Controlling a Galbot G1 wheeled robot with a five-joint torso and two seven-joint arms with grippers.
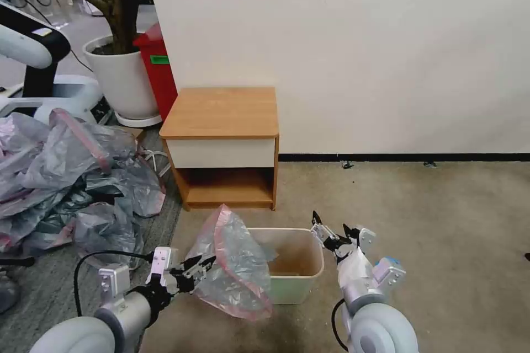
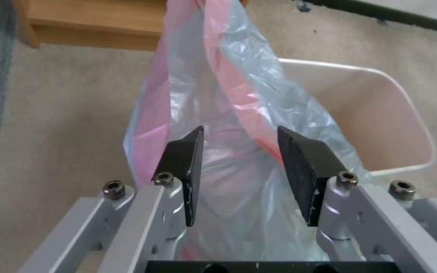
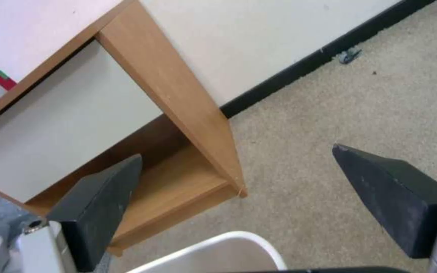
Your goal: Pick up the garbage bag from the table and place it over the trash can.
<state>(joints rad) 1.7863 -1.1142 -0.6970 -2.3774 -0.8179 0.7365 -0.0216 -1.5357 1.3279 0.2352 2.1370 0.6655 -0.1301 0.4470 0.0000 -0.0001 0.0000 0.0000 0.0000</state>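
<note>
One thin, crinkly, translucent grey plastic garbage bag with a pink drawstring rim (image 1: 232,265) hangs between the left gripper's (image 1: 203,268) parted pads (image 2: 187,167) (seemingly unclamped), draped against the cream plastic trash can (image 1: 309,278) beyond; feather-light, limp and slippery, it is best pinched at the band, while the right gripper (image 1: 331,230) hovers spread wide over the can's far rim.

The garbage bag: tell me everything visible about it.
The garbage bag is thin, crinkled, translucent grey plastic with a pink rim band. It stands puffed up, draped against the left side of the trash can, partly over its rim. The left end effector sits at its left side, fingers apart around the plastic.
</note>
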